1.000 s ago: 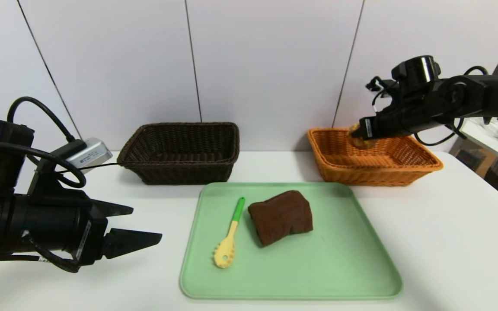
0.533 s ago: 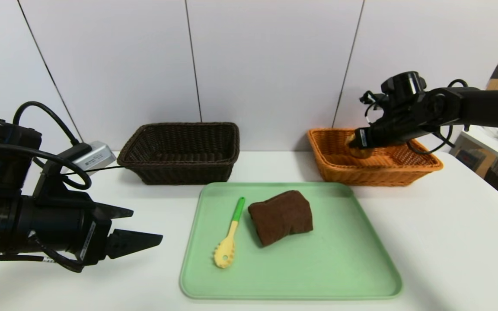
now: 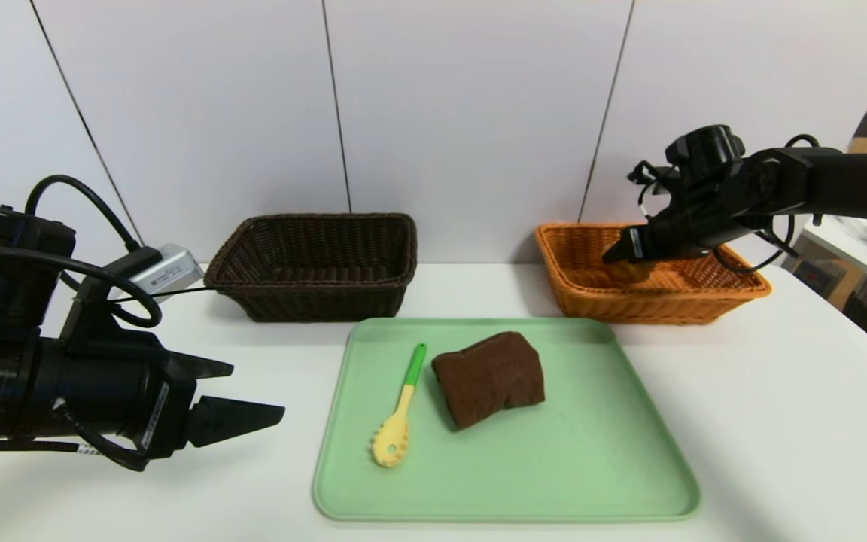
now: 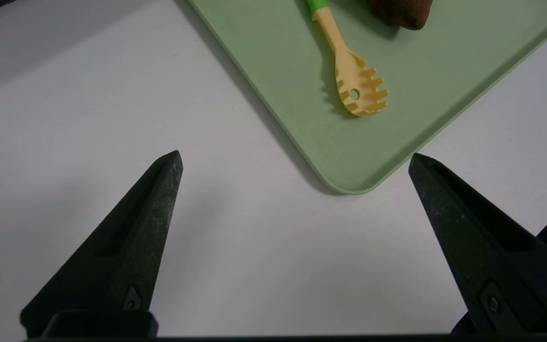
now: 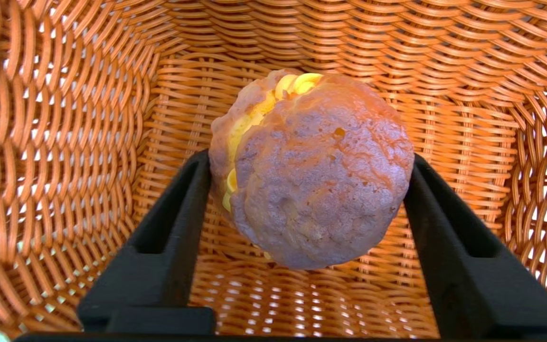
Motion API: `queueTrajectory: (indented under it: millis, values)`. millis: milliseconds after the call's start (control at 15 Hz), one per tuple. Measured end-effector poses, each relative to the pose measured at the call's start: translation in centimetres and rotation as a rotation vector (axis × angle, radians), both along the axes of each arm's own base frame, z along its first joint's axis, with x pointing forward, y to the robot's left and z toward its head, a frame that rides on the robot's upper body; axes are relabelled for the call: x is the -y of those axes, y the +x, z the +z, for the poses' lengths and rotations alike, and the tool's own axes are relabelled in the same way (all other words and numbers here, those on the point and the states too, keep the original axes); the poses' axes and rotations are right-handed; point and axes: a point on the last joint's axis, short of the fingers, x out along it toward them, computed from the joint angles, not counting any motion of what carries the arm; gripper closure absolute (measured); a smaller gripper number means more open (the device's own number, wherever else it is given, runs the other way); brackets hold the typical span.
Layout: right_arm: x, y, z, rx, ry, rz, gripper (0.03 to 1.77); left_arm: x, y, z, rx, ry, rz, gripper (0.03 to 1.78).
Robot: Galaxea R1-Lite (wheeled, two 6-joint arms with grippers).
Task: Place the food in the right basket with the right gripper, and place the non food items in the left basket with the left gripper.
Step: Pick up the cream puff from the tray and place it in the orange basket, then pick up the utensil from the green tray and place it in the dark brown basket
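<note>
The food, a round bun (image 5: 316, 171) with yellow filling, lies inside the right basket (image 3: 667, 301), the orange wicker one, whose woven wall (image 5: 64, 142) fills the right wrist view. My right gripper (image 3: 618, 256) reaches into that basket, open, its jaws spread wide beside the bun (image 3: 629, 272), which sits low between the fingertips (image 5: 309, 156). The yellow pasta spoon (image 3: 401, 410) with its green handle and the folded brown towel (image 3: 488, 379) lie on the green tray (image 3: 591, 467). My left gripper (image 3: 257, 390) hovers open at the tray's left, empty.
The left basket (image 3: 313, 290), dark brown, stands behind the tray's left corner. In the left wrist view the spoon (image 4: 354, 85), a towel corner (image 4: 401, 12) and the tray's corner (image 4: 397, 142) lie beyond my left gripper (image 4: 294, 161). White tabletop surrounds the tray.
My right gripper lowered the bun into the orange basket, then its jaws spread and the bun sank between them. The left arm barely shifted.
</note>
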Motion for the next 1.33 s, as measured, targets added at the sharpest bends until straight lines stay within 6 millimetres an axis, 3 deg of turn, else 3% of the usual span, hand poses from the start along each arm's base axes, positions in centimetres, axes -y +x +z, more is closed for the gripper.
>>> queueTrajectory:
  millis: [667,1067,1333]
  values:
    - [0.2,-1.9,2.5,0.003,0.023,-0.006,0.19,0.0,0.1,0.3,0.042,-0.012,0.001,0.12]
    - [-0.1,-7.1,8.1,0.034,0.058,0.021,0.14,0.3,0.9,1.6,0.144,-0.068,0.014,0.12]
    - [-1.4,-11.2,10.3,0.014,0.064,0.062,0.12,1.3,1.4,1.4,0.14,-0.063,-0.029,0.12]
